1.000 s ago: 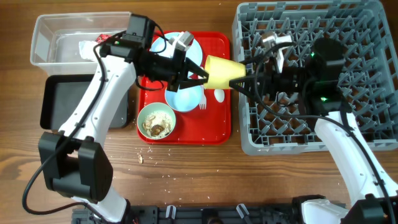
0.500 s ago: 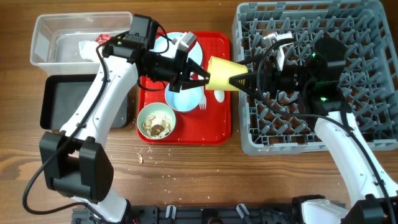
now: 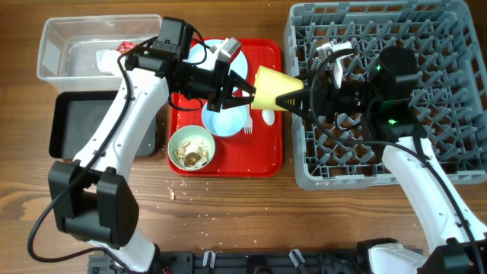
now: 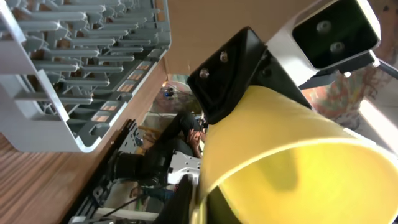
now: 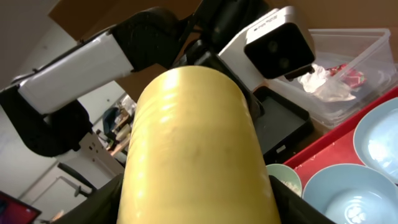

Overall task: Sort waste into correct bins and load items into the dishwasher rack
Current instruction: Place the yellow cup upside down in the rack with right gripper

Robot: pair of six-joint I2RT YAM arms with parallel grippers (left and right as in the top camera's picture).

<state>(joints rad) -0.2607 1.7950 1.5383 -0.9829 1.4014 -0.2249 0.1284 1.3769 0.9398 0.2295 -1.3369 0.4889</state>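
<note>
The small yellow cup [image 3: 272, 88] hangs on its side above the red serving tray's right edge, held from both ends. My left gripper [image 3: 248, 93] is shut on its rim, one finger inside and one outside [image 4: 185, 198]. My right gripper [image 3: 294, 97] is shut on its base end, a finger on each side of the cup [image 5: 193, 143]. The cup fills the lower right of the left wrist view [image 4: 292, 162]. The grey dishwasher rack [image 3: 449, 46] stands to the right. The clear tub [image 3: 55, 46] holds the white napkin [image 3: 106, 59] and red wrapper [image 3: 126, 47].
The black tray [image 3: 72, 125] lies in front of the tub. The red serving tray [image 3: 266, 160] bears the light blue plate [image 3: 199, 55], light blue bowl [image 3: 224, 119], pale green bowl [image 3: 191, 147] with scraps, fork [image 3: 248, 126] and spoon [image 3: 268, 116]. Crumbs [image 3: 173, 192] lie on the table.
My right gripper has closed on the cup's base end. The cup has shifted slightly up. The left arm has barely moved.
</note>
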